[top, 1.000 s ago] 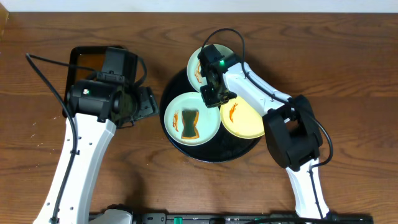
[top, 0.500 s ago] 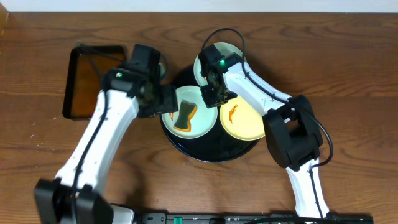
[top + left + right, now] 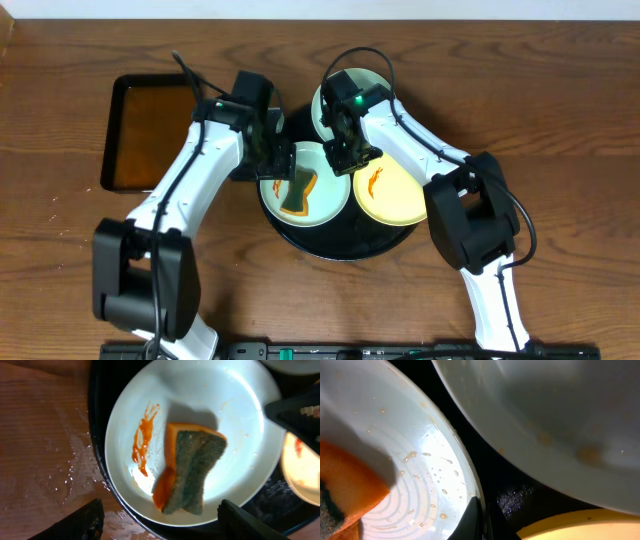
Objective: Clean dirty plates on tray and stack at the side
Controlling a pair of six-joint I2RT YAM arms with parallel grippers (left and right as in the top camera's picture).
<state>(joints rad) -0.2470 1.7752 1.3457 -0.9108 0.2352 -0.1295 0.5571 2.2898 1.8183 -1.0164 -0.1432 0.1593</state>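
Looking down from overhead, I had the left arm point(image 3: 205, 175) reaching over the round black tray point(image 3: 340, 245). Its jaws were spread wide, hovering directly above the sponge point(image 3: 192, 472) and gripping nothing. The sponge lay on the front-left mint plate point(image 3: 210, 400), just beside an orange sauce smear point(image 3: 142, 435), so I judged that plate not yet clean.

The right arm point(image 3: 420, 145) had its jaws pressed together, tips down at that plate's rim, close to the other 2 plates. Whether they actually touched the rim I could not tell from the wrist view.

All 3 plates sat on the tray. The yellow plate point(image 3: 395, 195) carried its own orange streak, and the back mint plate point(image 3: 375, 85) lay partly under the right arm. Nothing was stacked at the side yet.

I took the step in hand to be fetching the sponge to scrub plate 1. The next move called for lowering the left jaws astride the sponge, closing on it, and then wiping across the smear. The right jaws would need to steady the plate, which I expected could slide on the glossy tray.
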